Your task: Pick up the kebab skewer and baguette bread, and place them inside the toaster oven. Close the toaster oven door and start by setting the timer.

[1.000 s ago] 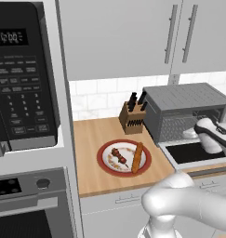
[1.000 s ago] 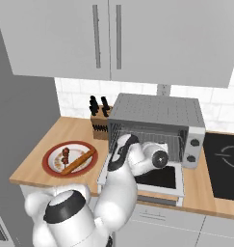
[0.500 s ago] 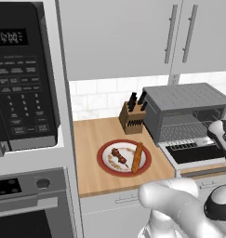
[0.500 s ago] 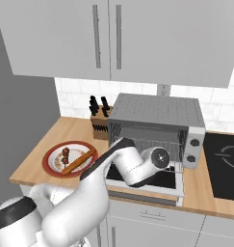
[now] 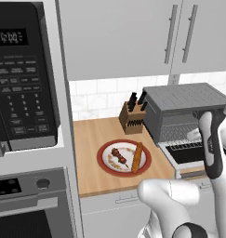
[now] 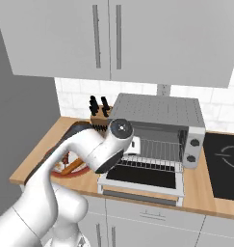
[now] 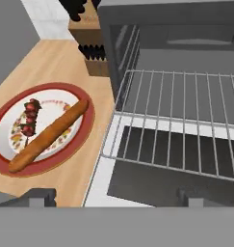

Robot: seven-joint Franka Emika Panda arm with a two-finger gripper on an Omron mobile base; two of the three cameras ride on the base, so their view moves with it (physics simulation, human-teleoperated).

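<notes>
The wooden counter (image 5: pixel 100 135) runs under white wall cabinets (image 5: pixel 119 37), with a black microwave (image 5: pixel 21 79) to the left of the toaster oven (image 5: pixel 179 100) and a built-in wall oven (image 5: pixel 26 204) below the microwave. A black cooktop (image 6: pixel 224 164) lies just right of the toaster oven. The toaster oven, a grey ribbed-top box, sits at the back of the counter; the toaster oven door (image 6: pixel 142 178) hangs fully down in front of it, its dark glass facing up, and the wire rack (image 7: pixel 181 116) is slid partway out over the door. Two round knobs (image 6: pixel 190 150) sit on the oven's right side. A wooden knife block (image 5: pixel 132 116) stands touching the oven's left side. A red-rimmed plate (image 5: pixel 105 165) lies on the counter left of the open door. On it the baguette bread (image 7: pixel 48 135) lies diagonally, and the kebab skewer (image 7: pixel 29 120) lies just beside it on the side away from the oven. The gripper (image 7: pixel 116 195) hangs above the door's left front corner, its jaws spread wide and holding nothing.
</notes>
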